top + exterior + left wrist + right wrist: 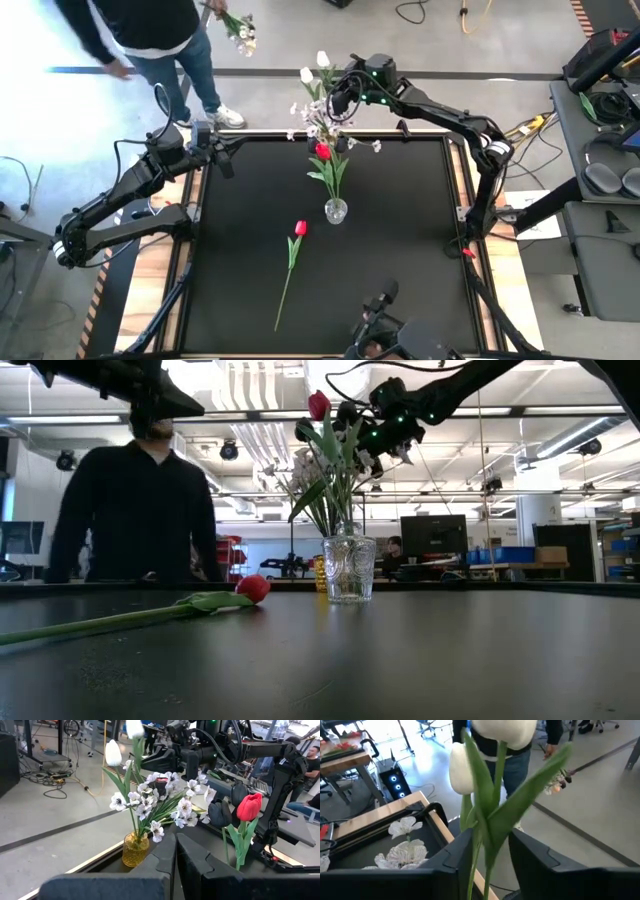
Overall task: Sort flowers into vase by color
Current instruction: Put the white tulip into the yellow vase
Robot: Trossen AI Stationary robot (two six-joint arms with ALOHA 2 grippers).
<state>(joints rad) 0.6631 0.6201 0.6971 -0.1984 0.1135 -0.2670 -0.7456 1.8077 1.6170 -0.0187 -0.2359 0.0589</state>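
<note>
A clear glass vase (pixel 336 211) stands mid-table and holds a red tulip (pixel 322 151) and two dark tulips (pixel 219 813). An amber vase (pixel 135 849) at the table's far edge holds sprays of white blossoms (pixel 322 122) and a white tulip (pixel 113 752). Another red tulip (pixel 295 250) lies flat on the table nearer me. My right gripper (pixel 343 98) hovers above the amber vase, partly open around a white tulip (pixel 505 730). My left gripper (pixel 226 162) is shut and empty near the far left corner. My right gripper has the white tulip's green stem and leaves (pixel 487 837) between its two parted fingers (pixel 457 855), below the flower head. The fingers are on either side of the stem, well above the table. The tulip stands roughly upright; I cannot tell whether its lower end is inside the amber vase.
A person (pixel 150 35) stands beyond the table's far left corner with a bunch of flowers (pixel 240 30) in one hand. Bare black table (pixel 400 270) stretches right of the clear vase and along the near edge. Desks and cables stand off the right side.
</note>
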